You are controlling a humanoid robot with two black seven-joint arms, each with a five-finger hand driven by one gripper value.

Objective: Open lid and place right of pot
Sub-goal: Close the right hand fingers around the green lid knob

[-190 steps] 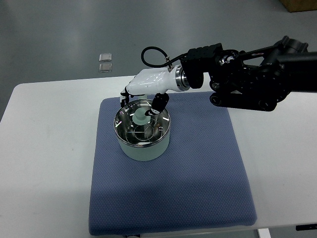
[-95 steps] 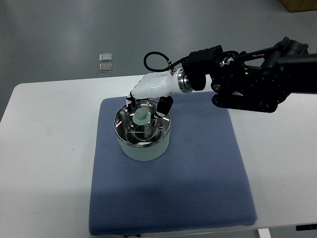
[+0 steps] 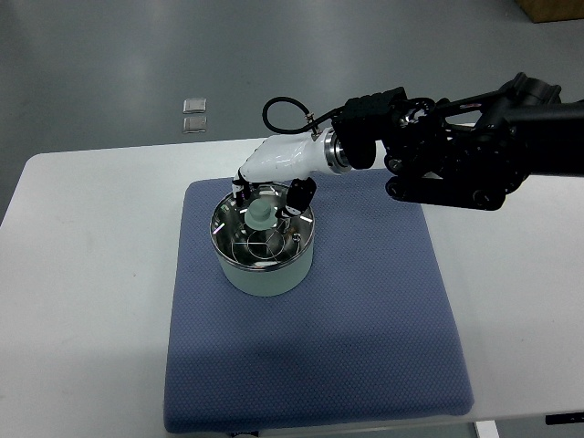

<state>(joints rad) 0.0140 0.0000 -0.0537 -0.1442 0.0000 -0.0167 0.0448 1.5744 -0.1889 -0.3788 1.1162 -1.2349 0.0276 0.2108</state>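
Top view: pot (image 3: 263, 245) upright near the back-left part of the blue mat (image 3: 315, 310), glass lid (image 3: 263, 230) seated on its rim, pale knob (image 3: 261, 214) at the centre. Right hand (image 3: 274, 173), white, reaching in from the picture's right on a black arm (image 3: 456, 151), poised over the far side of the lid, dark fingers (image 3: 299, 195) hanging down on either side of the knob. Whether closed on the knob or just beside it: cannot tell. Left hand out of sight. Judged progress: early, approach about done, grasp perhaps forming; lifting, carrying rightward and setting down on the bare mat right of the pot all left to do. White surface (image 3: 82, 301) under the mat, grey floor (image 3: 137, 64) beyond, two small squares (image 3: 193, 114) lying on it, a brown box corner (image 3: 555, 9) at the top-right edge.
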